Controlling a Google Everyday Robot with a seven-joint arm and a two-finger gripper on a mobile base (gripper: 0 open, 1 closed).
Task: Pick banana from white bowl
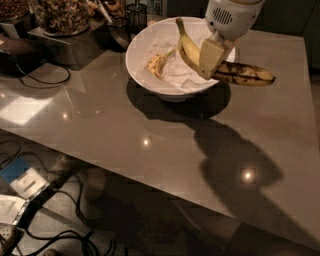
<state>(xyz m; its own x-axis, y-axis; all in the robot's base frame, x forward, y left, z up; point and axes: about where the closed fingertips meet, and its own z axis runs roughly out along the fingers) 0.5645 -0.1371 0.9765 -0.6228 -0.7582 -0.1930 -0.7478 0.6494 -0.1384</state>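
Note:
The banana [240, 73] is long and yellow with dark-brown blotches and a long stem that points up over the bowl. My gripper [210, 60] is shut on its middle and holds it lifted above the right rim of the white bowl [145, 60]. The blotched end sticks out to the right past the rim. A smaller, lighter banana [159, 62] still lies inside the bowl at the left.
The bowl stands on a glossy grey-brown table [150, 135]. Glass jars of nuts [62, 15] on a dark stand sit at the back left. Cables [40, 75] run along the left edge and on the floor below.

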